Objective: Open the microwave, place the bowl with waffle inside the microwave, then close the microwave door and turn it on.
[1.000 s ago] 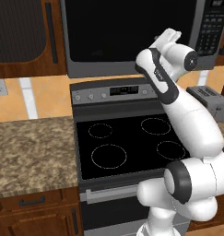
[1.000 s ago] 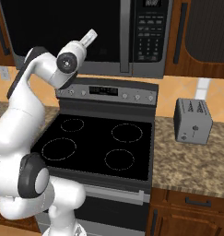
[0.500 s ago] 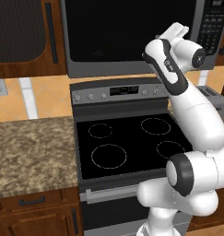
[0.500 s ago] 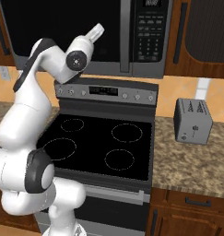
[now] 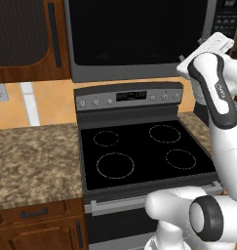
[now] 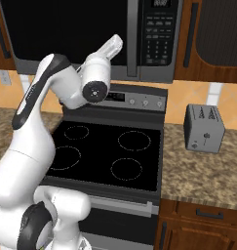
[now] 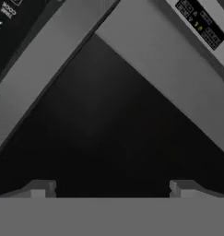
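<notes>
Left base view: the microwave (image 5: 139, 39) hangs shut above the stove (image 5: 144, 156), arm raised at its right edge.

Right base view: the hand sits near the button panel (image 6: 159, 34); a toaster (image 6: 204, 128) stands on the desk (image 6: 203, 166).

Hand view: the tool (image 7: 111, 188) gapes wide, empty, facing the microwave door (image 7: 99, 124).

Likely the turning-on step; next, reach the button panel.
</notes>
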